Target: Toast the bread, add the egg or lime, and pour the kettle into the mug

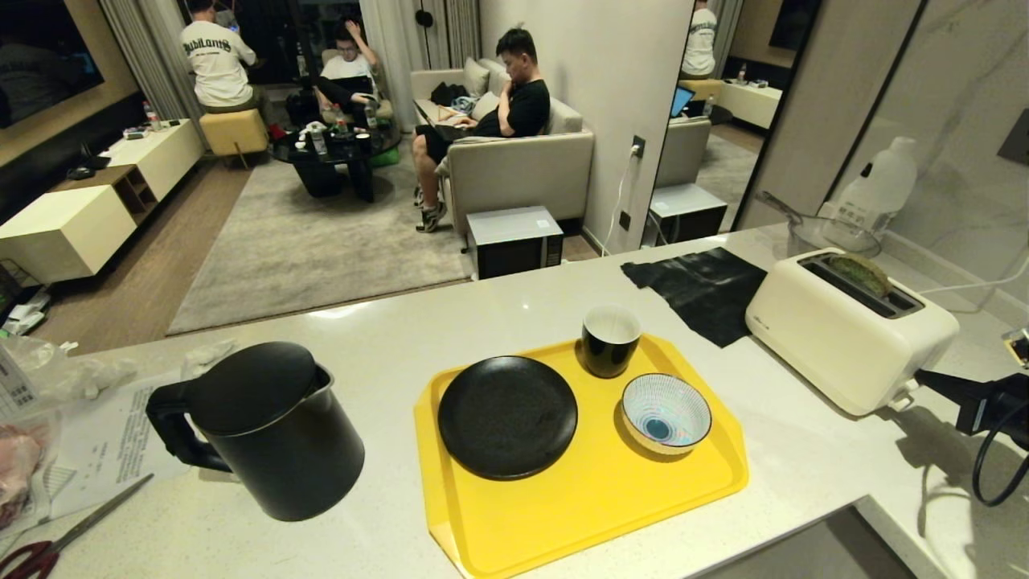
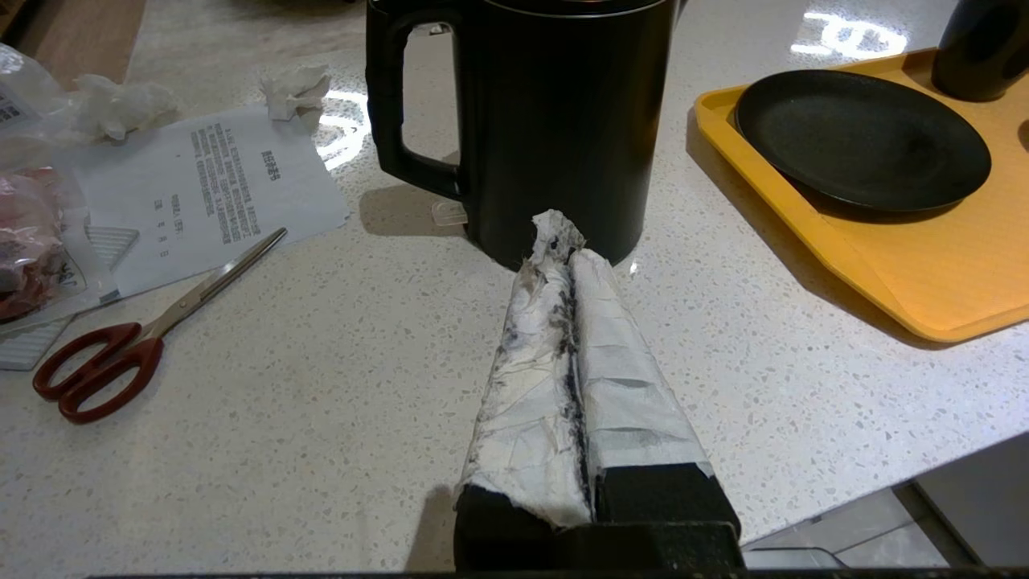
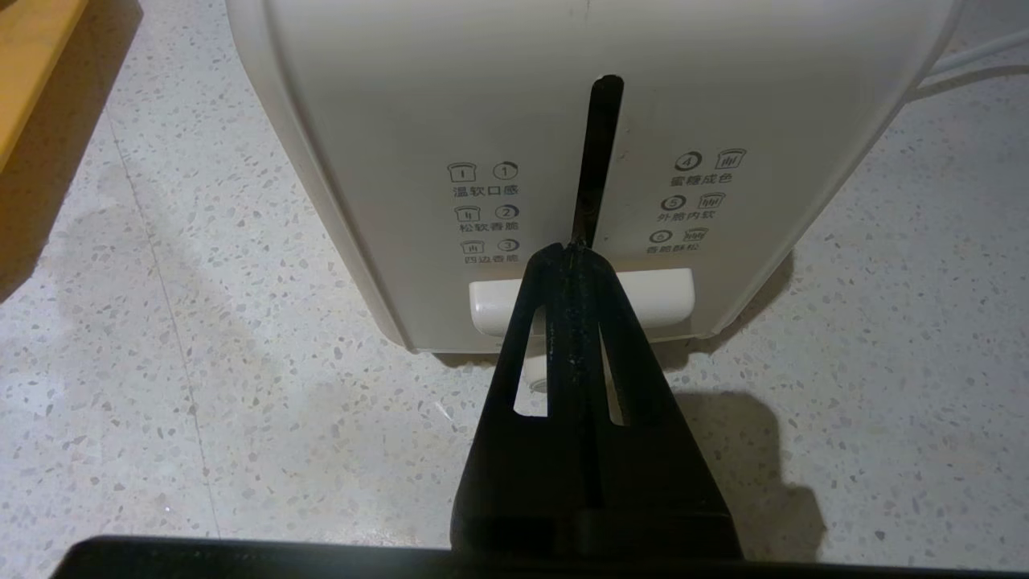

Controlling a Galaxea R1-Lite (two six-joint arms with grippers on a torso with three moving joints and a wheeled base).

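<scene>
Right hand [image 3: 572, 251] pressed together at the toaster's [image 1: 844, 334] lever [image 3: 580, 299], low on its end face. Bread [image 1: 860, 273] sunk in the toaster slot. Left hand [image 2: 563, 241] closed, empty, just before the kettle [image 1: 269, 430] on the desk [image 1: 378, 322]. Mug [image 1: 611, 339] upright on the yellow tray [image 1: 595, 507].

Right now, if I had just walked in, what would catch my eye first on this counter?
Probably the bright yellow tray mid-counter, carrying a black plate, the mug and a striped bowl. Left of it stands the tall black kettle. On the right, the bread pokes from a cream toaster, with the robot's shut right hand at its lever.
</scene>
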